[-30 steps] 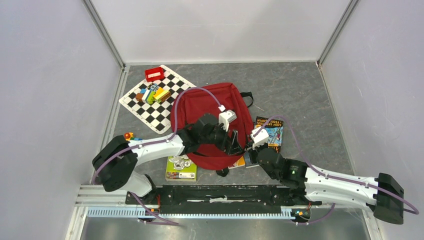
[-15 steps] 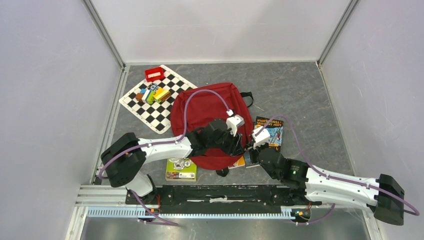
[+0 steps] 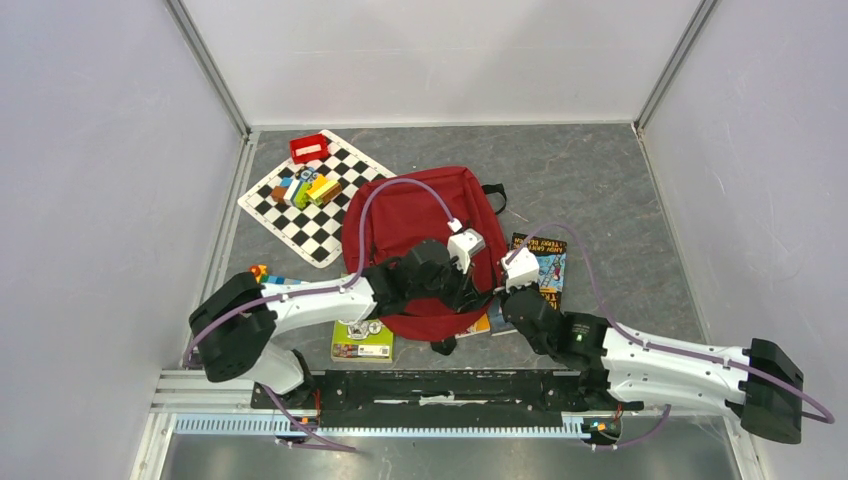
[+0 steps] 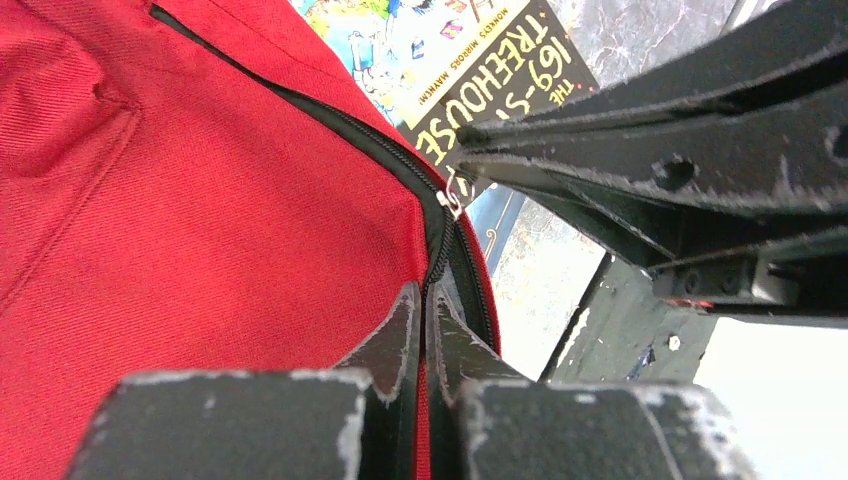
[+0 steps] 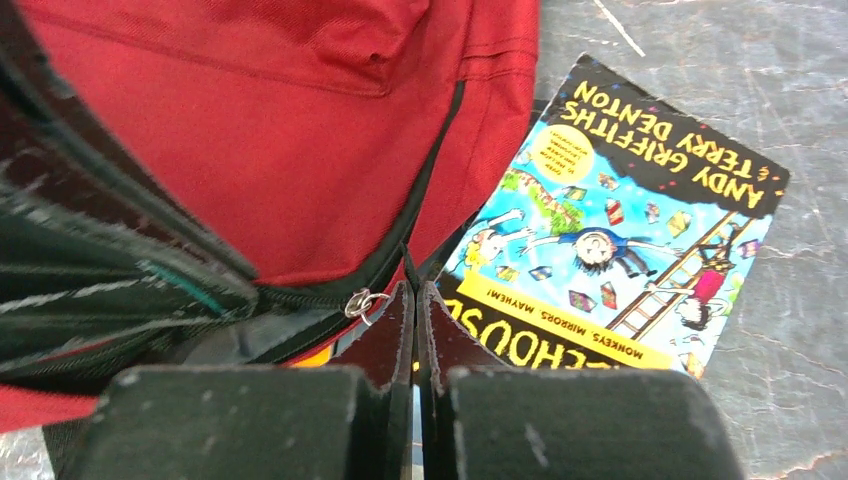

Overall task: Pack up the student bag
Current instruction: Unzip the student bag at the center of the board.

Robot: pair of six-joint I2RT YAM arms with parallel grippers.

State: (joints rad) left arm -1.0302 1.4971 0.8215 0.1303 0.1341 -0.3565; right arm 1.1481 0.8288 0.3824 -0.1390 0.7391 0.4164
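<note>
1. Left tool [image 4: 425,300] has its fingers pressed together on the zip [image 4: 350,135] seam of the bag [image 3: 400,215], at the bag's corner nearest the right and near edges of the bench. It holds only a thin fold, so a firm tug may strip the fabric out of the grip.
2. Right tool [image 5: 415,295] is also closed, with its tips on the zip line just beside the pull [image 5: 362,303]. I cannot tell whether it pinches anything. If it has missed the pull, a draw along the zip opens nothing and only hauls on the bag.
3. Both tools crowd the same short stretch of seam, and the right one fills the upper right of the left wrist view. Any sideways correction by either risks a knock that shakes both grips loose.
4. The bag lies flat in the middle of the bench, reaching toward the near edge, with nothing pinning it but the left tool and perhaps the right. A pull could slide or bunch it rather than run the zip.
5. A book [image 5: 620,210] lies just beside that corner on the right-edge side, its corner tucked under the bag. A dragged bag may carry it along or ride over it.
6. The zip looks only partly open where it shows, so no packing is possible until it opens further.
</note>
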